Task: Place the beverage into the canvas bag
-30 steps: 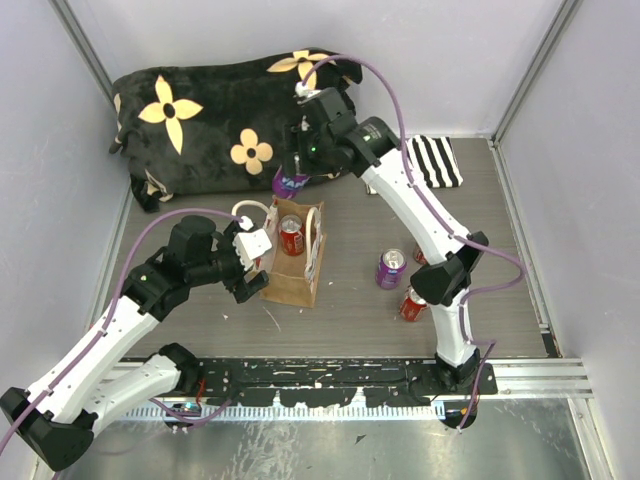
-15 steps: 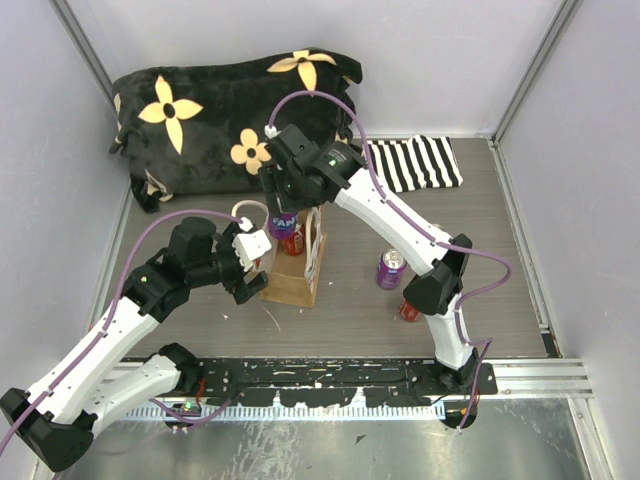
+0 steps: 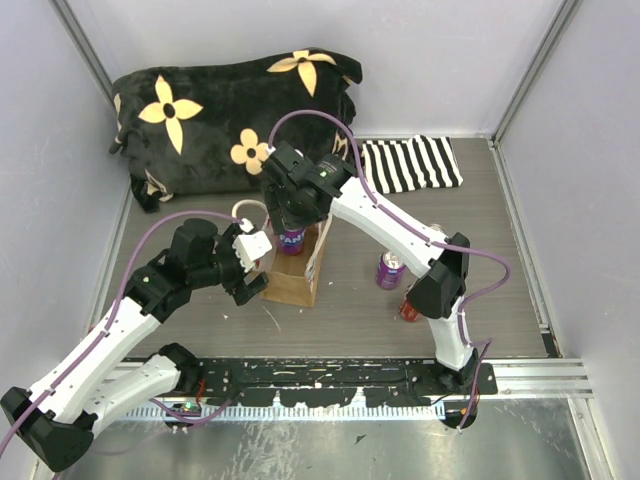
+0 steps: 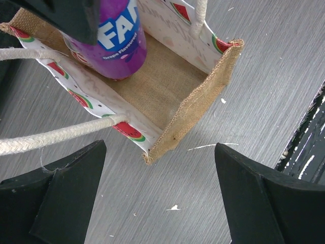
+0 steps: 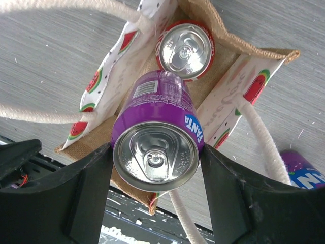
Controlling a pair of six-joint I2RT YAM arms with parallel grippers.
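The tan canvas bag stands open mid-table, with cream rope handles and watermelon-print panels. My right gripper is shut on a purple Fanta can, held upright with its lower part inside the bag's mouth. In the right wrist view the can sits between my fingers, beside a red can standing in the bag. In the left wrist view the purple can hangs over the bag's burlap floor. My left gripper is open and empty over the bag's near corner, at its left side.
A purple can and a red can stand on the table right of the bag. A black flowered cushion lies at the back left and a striped cloth at the back right. Side walls enclose the table.
My right arm has carried the purple can from in front of the cushion toward me and down into the bag's mouth. The left arm has stayed put.
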